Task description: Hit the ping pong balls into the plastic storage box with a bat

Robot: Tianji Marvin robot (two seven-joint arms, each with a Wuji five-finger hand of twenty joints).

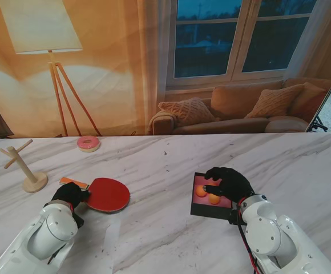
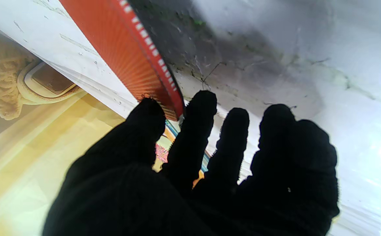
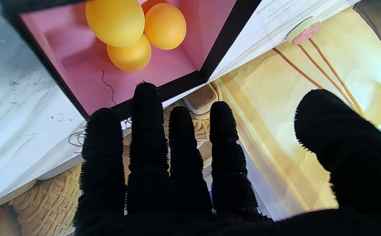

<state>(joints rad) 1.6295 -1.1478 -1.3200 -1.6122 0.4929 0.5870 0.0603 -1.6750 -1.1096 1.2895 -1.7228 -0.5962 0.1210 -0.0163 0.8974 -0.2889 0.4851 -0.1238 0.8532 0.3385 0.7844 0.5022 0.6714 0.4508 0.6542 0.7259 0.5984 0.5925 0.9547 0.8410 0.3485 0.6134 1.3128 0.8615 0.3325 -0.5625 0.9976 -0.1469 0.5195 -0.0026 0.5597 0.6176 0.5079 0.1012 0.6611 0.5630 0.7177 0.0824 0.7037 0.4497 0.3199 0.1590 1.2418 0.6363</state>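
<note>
Our left robot hand (image 1: 71, 195) grips bat (image 1: 105, 194) handle loosely; may slip. Right robot hand (image 1: 228, 181) open over storage box (image 1: 202, 210); could block balls (image 1: 201, 191).

Table (image 1: 171, 165) glossy white marble look, grey veins. Bat (image 1: 108, 194) matt red rubber face. Balls (image 1: 201, 191) smooth orange plastic. Both hands (image 1: 229, 181) in black fuzzy knit gloves. Peg stand (image 1: 24, 165) pale wood.
</note>
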